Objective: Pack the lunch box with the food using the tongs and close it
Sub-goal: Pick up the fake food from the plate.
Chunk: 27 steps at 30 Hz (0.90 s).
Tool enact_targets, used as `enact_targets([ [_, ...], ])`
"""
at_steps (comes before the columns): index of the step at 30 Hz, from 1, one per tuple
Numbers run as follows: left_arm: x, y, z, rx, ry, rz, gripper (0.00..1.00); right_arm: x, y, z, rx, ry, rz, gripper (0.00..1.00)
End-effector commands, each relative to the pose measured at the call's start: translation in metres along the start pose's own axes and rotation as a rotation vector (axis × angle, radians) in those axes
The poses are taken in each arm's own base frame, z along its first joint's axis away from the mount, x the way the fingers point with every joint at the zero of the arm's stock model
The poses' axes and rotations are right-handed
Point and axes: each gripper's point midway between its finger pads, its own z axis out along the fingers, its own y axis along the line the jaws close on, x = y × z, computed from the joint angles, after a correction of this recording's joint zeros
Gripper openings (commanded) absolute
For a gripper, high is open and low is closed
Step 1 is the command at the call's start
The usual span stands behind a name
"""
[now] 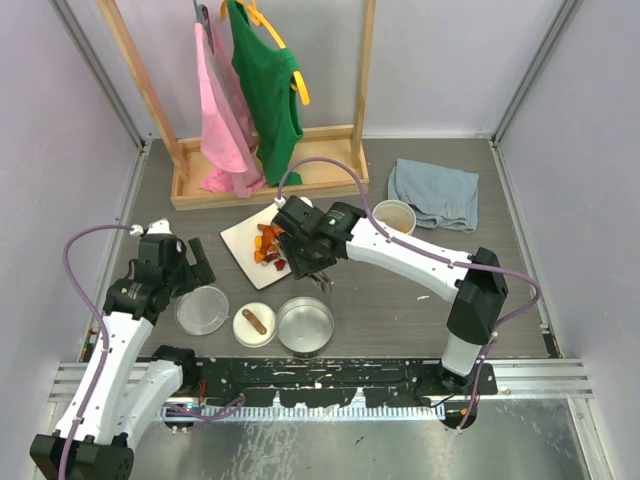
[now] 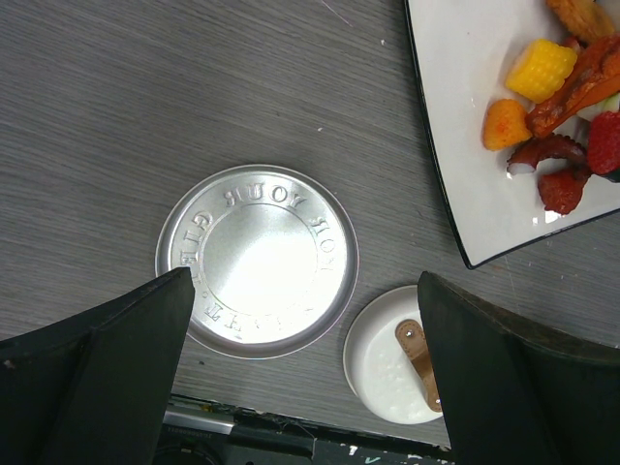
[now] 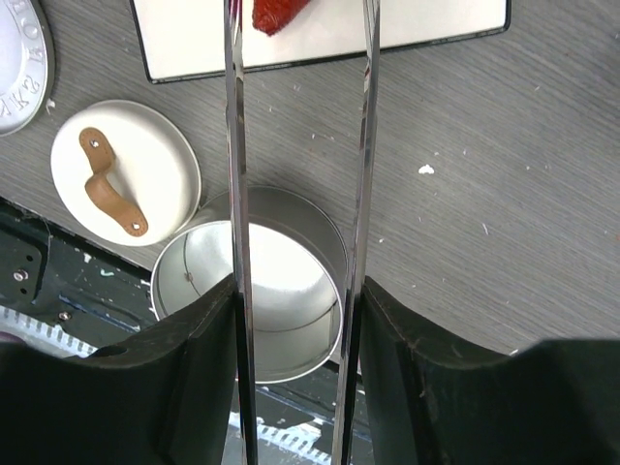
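Note:
The lunch box lies in parts: an empty round steel tin (image 1: 305,325) (image 3: 286,262), its flat embossed lid (image 1: 202,310) (image 2: 257,260), and a small white round lid with a brown strap (image 1: 255,324) (image 2: 392,358) (image 3: 126,170). The food (image 1: 268,245) (image 2: 557,107), orange, yellow and red pieces, sits on a white square plate (image 1: 240,240) (image 2: 475,165) (image 3: 194,39). My right gripper (image 1: 320,278) (image 3: 298,291) is part open on the tongs (image 3: 234,145), one finger on each arm. The arms stand apart, reaching over the tin toward a red piece (image 3: 276,12). My left gripper (image 1: 195,262) (image 2: 305,291) hangs open above the flat lid, holding nothing.
A wooden clothes rack (image 1: 265,180) with pink and green garments stands at the back. A blue cloth (image 1: 435,195) and a pale round cup (image 1: 393,215) lie at the back right. A black rail (image 1: 330,372) runs along the near table edge.

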Motion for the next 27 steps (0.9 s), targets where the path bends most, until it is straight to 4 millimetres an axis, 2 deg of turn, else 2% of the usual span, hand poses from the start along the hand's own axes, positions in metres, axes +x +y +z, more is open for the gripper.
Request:
enact_targets([
  [1,-0.016,-0.004,-0.004,0.014,-0.068,-0.022,1.0,-0.029,0.012,-0.005,-0.025,-0.087,-0.011,0.53],
  [12,-0.016,-0.004,-0.003,0.014,-0.062,-0.019,1.0,-0.027,0.012,0.018,0.022,-0.04,-0.034,0.47],
  [19,-0.015,-0.004,-0.002,0.014,-0.058,-0.019,1.0,-0.026,0.011,0.013,0.012,-0.052,-0.025,0.39],
  [27,-0.015,-0.004,-0.002,0.01,-0.057,-0.019,1.0,-0.031,0.009,-0.001,0.002,-0.095,-0.013,0.36],
])
